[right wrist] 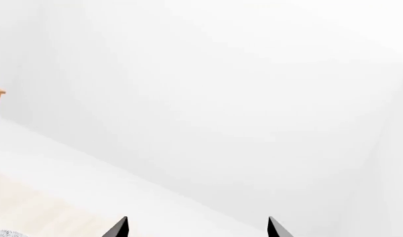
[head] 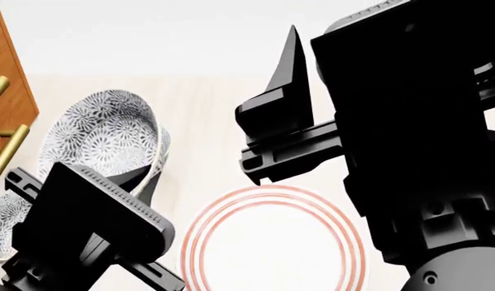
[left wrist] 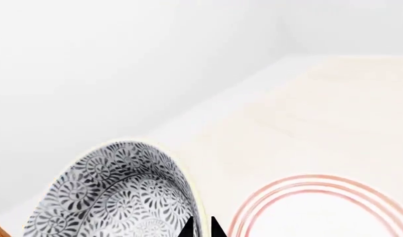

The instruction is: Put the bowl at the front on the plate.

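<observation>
Left claw [left wrist: 201, 228] grips the bowl [head: 102, 136]: in left wrist view two dark tips sit close together on the rim, one inside the wall, one outside, jaws narrow around it. In head view the bowl is tilted, mouth facing the camera, just above the left arm's black housing; whether it touches the tabletop [head: 203, 121] I can't tell

Plate [head: 273, 242] lies flat on the pale tabletop, near edge of head view, centre, two red rings visible. The bowl is beside it on the left, not over it; wrist view shows the bowl rim close to the plate's ringed edge, a strip of bare tabletop between

A second patterned bowl [head: 5, 224] shows at the left edge of head view, partly cut off and partly behind the left arm

Right claw [right wrist: 197, 228] is spread wide and holds nothing: right wrist view shows two tips well apart, only white wall and a strip of tabletop beyond. In head view the right arm fills the right side, raised above the plate, one finger [head: 288, 79] pointing up

Further left, a wooden cabinet [head: 9, 103] with brass handles [head: 9, 151] stands at the tabletop edge, near the held bowl. White wall behind everything
</observation>
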Available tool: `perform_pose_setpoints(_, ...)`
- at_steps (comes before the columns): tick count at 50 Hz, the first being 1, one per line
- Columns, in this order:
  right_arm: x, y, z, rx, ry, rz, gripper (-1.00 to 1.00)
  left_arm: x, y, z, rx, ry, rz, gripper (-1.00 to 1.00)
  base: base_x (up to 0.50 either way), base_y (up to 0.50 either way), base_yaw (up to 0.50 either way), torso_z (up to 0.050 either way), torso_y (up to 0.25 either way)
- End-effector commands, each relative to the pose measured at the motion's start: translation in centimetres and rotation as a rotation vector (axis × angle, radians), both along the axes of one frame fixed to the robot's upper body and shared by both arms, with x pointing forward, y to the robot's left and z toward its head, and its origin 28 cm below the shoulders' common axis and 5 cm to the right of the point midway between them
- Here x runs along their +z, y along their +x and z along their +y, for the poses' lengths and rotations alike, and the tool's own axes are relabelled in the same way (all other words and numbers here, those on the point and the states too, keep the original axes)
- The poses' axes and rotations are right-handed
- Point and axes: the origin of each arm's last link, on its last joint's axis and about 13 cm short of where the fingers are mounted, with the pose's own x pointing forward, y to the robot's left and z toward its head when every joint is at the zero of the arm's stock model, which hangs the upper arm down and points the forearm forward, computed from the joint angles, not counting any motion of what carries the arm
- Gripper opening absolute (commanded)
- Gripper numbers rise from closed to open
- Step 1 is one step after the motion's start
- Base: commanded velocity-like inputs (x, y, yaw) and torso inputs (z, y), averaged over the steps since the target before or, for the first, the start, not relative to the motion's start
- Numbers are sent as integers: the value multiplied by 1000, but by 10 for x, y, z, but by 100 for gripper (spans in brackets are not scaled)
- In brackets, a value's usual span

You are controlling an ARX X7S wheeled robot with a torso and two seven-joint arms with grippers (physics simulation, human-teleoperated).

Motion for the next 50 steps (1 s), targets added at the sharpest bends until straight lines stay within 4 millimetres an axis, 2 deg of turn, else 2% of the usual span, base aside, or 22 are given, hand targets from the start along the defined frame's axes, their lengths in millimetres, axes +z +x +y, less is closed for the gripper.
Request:
perform_pose_setpoints(1, 0, -1, 0, 3, -2, -5, 100, 12, 5, -6, -18, 22, -53, -100, 0, 0, 0, 0, 0)
perform_pose_setpoints(10, -2, -2, -1, 2, -2, -4, 100, 12, 15, -15, 0, 40, -62, -100, 0, 0, 0, 0, 0)
perform_pose_setpoints(19, 0, -3, -1, 0, 1, -9, 100, 10, 15, -28, -7, 26, -63, -100, 0, 0, 0, 0, 1)
perform_pose_setpoints(26, 4, -4, -1, -1, -2, -19, 100, -1, 20, -38, -4, 38, -53, -100, 0, 0, 0, 0, 0)
perform_pose_setpoints(35, 5, -5, -1, 6, -5, -30, 100, -7, 31, -45, -22, 55, -38, -100, 0, 0, 0, 0, 1)
perform_pose_setpoints(50, 19, -9, 1, 20, -15, -76, 100, -26, 45, -60, -18, 68, -8, -100, 0, 0, 0, 0, 0)
